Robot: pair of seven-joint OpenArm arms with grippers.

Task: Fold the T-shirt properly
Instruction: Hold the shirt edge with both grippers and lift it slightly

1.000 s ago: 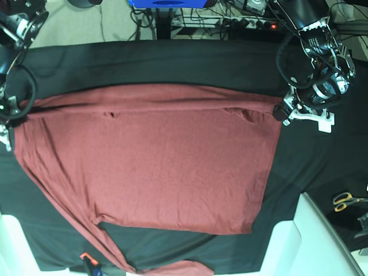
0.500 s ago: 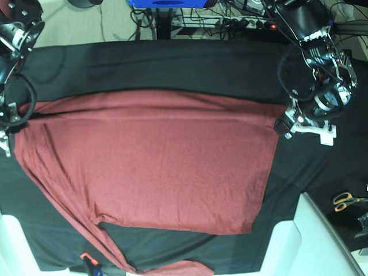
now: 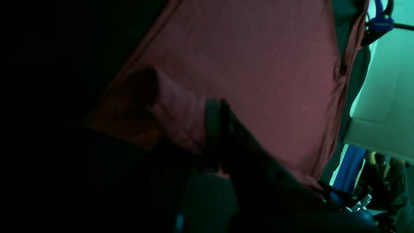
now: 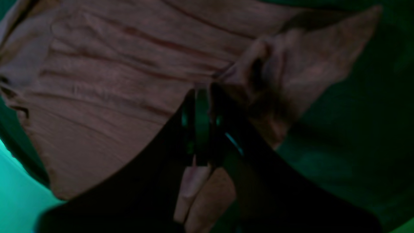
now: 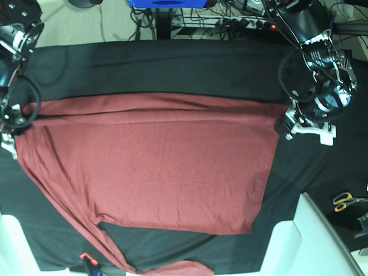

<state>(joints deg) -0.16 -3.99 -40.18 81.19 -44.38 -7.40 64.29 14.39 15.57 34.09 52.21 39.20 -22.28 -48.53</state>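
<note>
My base camera looks straight down from well above; both wrist cameras sit close, sharing the brick-red knit T-shirt (image 5: 155, 167).

Plain brick-red T-shirt (image 5: 155, 167) on black cloth (image 5: 161, 63); yellow-handled scissors (image 5: 345, 200) beside it

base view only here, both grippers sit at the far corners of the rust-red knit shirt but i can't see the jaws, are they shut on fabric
Observer: Left wrist view shows the left gripper shut, with a bunched tuft of the rust-red knit shirt pinched in it.
Operator: and the right one
Observer: Right wrist view shows the right gripper shut too, a puckered shirt corner gathered at its tips.
Operator: any cloth through the jaws
Observer: Yes, on the right side a small flap of red fabric hangs out below the closed fingers.
</note>
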